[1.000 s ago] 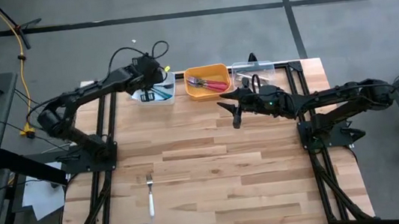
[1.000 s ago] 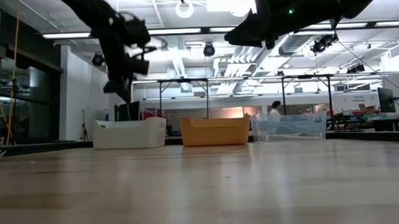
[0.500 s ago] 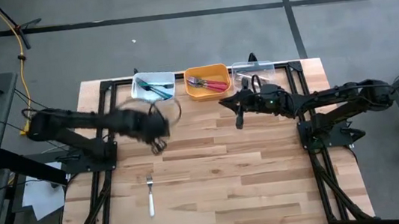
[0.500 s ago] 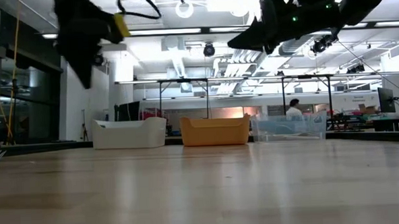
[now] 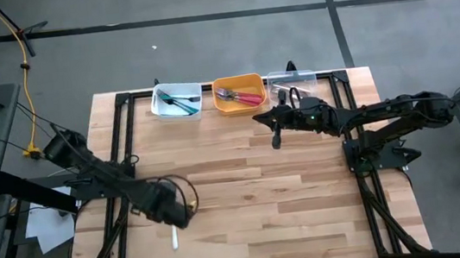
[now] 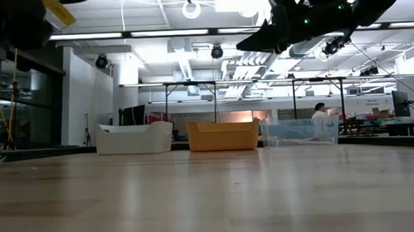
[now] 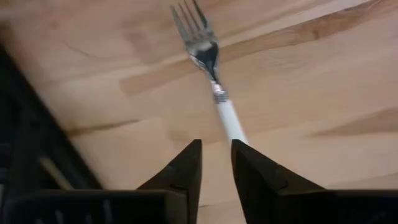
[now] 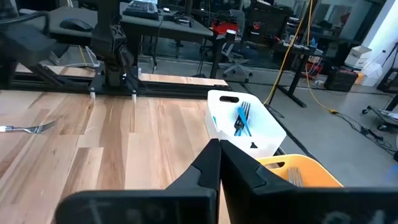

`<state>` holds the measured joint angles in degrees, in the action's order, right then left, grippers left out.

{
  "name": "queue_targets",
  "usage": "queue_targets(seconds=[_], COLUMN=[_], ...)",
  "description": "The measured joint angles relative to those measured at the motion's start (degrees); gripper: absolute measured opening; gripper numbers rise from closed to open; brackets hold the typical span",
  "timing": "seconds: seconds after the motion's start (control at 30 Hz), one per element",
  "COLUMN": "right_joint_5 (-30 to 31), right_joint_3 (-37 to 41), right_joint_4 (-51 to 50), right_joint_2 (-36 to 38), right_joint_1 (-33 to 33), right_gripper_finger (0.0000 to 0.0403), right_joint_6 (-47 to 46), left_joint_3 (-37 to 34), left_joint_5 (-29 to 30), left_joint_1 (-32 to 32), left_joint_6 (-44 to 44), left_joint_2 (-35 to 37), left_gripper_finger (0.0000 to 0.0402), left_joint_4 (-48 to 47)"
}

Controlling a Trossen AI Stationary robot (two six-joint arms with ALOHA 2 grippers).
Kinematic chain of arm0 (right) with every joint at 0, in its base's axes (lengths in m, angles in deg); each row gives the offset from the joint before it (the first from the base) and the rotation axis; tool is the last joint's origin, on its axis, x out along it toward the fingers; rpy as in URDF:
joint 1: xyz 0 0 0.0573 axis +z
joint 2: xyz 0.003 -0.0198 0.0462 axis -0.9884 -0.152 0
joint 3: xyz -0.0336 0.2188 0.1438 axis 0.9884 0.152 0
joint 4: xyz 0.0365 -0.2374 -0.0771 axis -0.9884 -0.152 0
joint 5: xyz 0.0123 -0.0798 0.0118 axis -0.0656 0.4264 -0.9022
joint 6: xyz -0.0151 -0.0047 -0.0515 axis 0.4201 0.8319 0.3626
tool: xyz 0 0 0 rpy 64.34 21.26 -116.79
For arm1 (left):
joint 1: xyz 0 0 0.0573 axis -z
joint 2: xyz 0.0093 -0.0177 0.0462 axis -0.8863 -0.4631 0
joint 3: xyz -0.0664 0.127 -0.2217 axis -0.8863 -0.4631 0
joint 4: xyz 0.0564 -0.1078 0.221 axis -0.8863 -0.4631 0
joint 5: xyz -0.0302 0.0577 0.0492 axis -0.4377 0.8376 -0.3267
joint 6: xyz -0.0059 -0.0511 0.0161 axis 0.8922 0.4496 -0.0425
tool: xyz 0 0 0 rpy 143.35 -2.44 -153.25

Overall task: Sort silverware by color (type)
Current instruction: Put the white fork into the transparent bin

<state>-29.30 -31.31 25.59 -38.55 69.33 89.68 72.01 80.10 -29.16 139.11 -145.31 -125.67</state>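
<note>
A fork with a white handle (image 7: 229,116) lies flat on the table near the left front, its tines (image 7: 189,18) pointing away from my left gripper. It also shows in the high view (image 5: 174,238) and the right wrist view (image 8: 25,129). My left gripper (image 7: 216,149) hovers just over the handle, fingers a little apart; in the high view (image 5: 174,217) it covers most of the fork. My right gripper (image 5: 276,138) is shut and empty, held above the table in front of the clear bin (image 5: 292,82).
Three bins stand along the far edge: a white bin (image 5: 177,99) with blue-handled forks (image 8: 241,119), an orange bin (image 5: 239,92) with red-handled forks, and the clear bin. Dark frame rails (image 5: 120,194) run along both table sides. People move in the room behind.
My left gripper has swung from over the white bin at the far edge toward the table's near edge and down, ending over the white-handled fork. The fork has stayed in place.
</note>
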Motion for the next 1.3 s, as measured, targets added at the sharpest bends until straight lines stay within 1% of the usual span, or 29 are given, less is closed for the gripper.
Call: queue_targets(seconds=[0.1,0.23,0.3,0.43,0.6,0.7,0.77,0.83,0.97,1.03,1.17,1.27,1.3], right_joint_5=[-0.6,-1.2,-1.2,-1.5,-2.5,-3.2,-3.2,-3.2,-3.2,-3.2,-3.2,-3.2,-3.2], right_joint_3=[0.0,0.0,0.0,0.0,0.0,0.0,-0.1,-0.1,-0.1,-0.1,-0.1,-0.1,-0.1], right_joint_4=[0.5,0.4,0.4,0.4,0.2,-0.1,-0.3,-1.4,-3.2,-4.3,-4.8,-4.9,-4.9], right_joint_2=[0.0,0.0,0.0,0.0,-0.2,-0.5,-0.5,-0.5,-0.5,-0.5,-0.5,-0.5,-0.5], right_joint_1=[-0.6,-0.9,-0.9,-0.9,-0.9,-0.8,-0.8,-0.8,-0.8,-0.8,-0.8,-0.8,-0.8], right_gripper_finger=[0.0004,0.0001,0.0001,0.0001,0.0001,0.0,0.0,0.0,0.0,0.0,0.0,0.0,0.0], right_joint_6=[-0.3,-0.4,-0.5,-1.6,-2.0,-3.1,-3.1,-3.7,-4.4,-4.4,-4.4,-4.4,-4.3], left_joint_3=[0.0,-1.8,-3.7,-7.8,-12.5,-13.6,-13.6,-13.5,-13.5,-13.2,-13.7,-16.4,-17.9], left_joint_5=[0.5,0.1,1.1,6.2,6.8,7.6,8.6,8.7,9.6,12.1,23.5,31.9,34.1], left_joint_1=[1.6,2.6,2.6,2.4,2.3,2.4,2.5,2.5,2.8,2.9,1.5,-0.7,-1.8], left_joint_6=[5.3,8.8,9.1,10.9,12.5,11.7,11.1,11.0,7.3,5.0,3.7,0.4,-1.7], left_joint_2=[-2.7,-5.9,-6.8,-7.2,-7.0,-6.8,-6.9,-6.9,-6.6,-6.4,-5.7,-5.3,-5.3], left_gripper_finger=[0.0097,0.0112,0.0115,0.0116,0.0116,0.0114,0.0107,0.009,0.0035,0.0012,0.0005,0.0001,0.0], left_joint_4=[2.3,3.3,5.8,11.5,16.8,19.1,19.3,19.6,20.4,21.0,23.9,31.7,35.8])
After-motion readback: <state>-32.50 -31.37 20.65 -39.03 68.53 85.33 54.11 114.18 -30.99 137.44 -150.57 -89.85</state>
